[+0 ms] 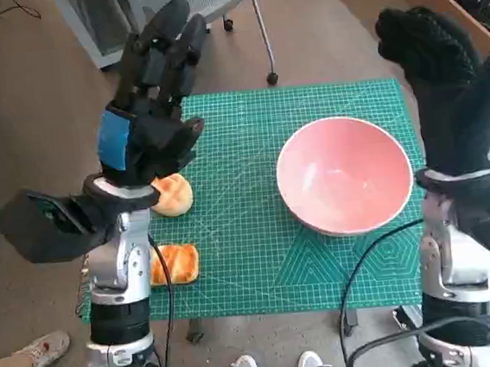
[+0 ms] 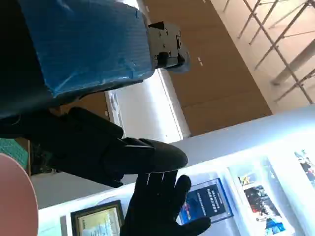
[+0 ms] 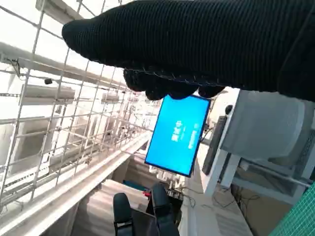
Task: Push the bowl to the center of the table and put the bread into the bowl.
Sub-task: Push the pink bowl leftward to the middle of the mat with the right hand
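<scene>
- Head view, far left: a person's shoe (image 1: 42, 348) and a trouser leg are seen on the floor beside the table's near left corner.
- Left hand (image 1: 152, 106) is raised above the table's left side, blue-taped back toward the camera, fingers extended up and apart; nothing is held in it.
- Two pieces of bread are noted on the green cutting mat (image 1: 247, 201). One round bread roll (image 1: 173, 194) lies just under the left wrist, partly hidden by it. A second, flatter bread piece (image 1: 175, 263) lies nearer the table's front edge, partly hidden behind the left forearm. Both are well apart from the bowl.
- Pink bowl (image 1: 345, 174) stands upright on the mat, right of centre, with nothing seen inside it. It is touched by neither hand.
- A black cable (image 1: 365, 263) is seen running from the bowl's near side down past the table edge.
- Right hand (image 1: 442, 69) is raised beyond the table's right edge, gloved fingers held loosely upward and slightly apart; nothing is gripped.
- Left wrist view: the taped hand back (image 2: 83, 44), an edge of the pink bowl (image 2: 17, 196) and the gloved right hand (image 2: 157, 206) with spread fingers are recorded against room walls.
- Right wrist view: the glove (image 3: 206, 44), a blue screen (image 3: 179, 135) and metal railings are shown; a corner of the green mat is seen.
</scene>
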Controlling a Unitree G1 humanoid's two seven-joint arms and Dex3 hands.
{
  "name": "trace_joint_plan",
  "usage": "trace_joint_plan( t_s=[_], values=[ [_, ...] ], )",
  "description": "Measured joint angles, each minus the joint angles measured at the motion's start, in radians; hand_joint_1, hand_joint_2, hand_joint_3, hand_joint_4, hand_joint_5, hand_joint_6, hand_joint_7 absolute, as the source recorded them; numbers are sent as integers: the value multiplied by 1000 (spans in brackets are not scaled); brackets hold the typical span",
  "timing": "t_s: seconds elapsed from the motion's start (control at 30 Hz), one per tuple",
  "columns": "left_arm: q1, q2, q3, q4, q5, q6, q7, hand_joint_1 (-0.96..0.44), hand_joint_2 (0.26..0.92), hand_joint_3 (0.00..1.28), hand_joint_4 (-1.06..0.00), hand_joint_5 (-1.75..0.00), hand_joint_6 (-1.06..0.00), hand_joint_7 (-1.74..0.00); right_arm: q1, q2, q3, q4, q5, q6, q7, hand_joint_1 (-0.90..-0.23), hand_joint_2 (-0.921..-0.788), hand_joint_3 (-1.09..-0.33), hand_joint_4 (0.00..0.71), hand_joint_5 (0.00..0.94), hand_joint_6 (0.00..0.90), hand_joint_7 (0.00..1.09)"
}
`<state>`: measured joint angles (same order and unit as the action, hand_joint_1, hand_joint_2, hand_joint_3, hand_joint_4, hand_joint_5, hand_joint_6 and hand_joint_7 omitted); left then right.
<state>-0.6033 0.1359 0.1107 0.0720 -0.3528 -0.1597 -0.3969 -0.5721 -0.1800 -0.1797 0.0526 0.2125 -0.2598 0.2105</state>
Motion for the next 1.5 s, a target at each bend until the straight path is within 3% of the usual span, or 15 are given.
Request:
trace_joint_plan(
  t_s=[1.0,1.33,1.5],
  values=[
    [0,0,1,24,0,-11,-9,-554,921,345,1,-164,1,-526,26,-8,-33,37,10,-16,0,-635,-921,-685,249,0,116,431],
    [0,0,2,31,0,-17,-19,-556,921,339,1,-153,1,-521,28,-25,-75,160,22,-65,4,-624,-921,-685,246,0,117,433],
    [0,2,4,31,-1,-17,-22,-551,921,338,1,-144,1,-510,20,-42,-105,297,29,-117,10,-604,-921,-695,233,0,106,429]
  ],
)
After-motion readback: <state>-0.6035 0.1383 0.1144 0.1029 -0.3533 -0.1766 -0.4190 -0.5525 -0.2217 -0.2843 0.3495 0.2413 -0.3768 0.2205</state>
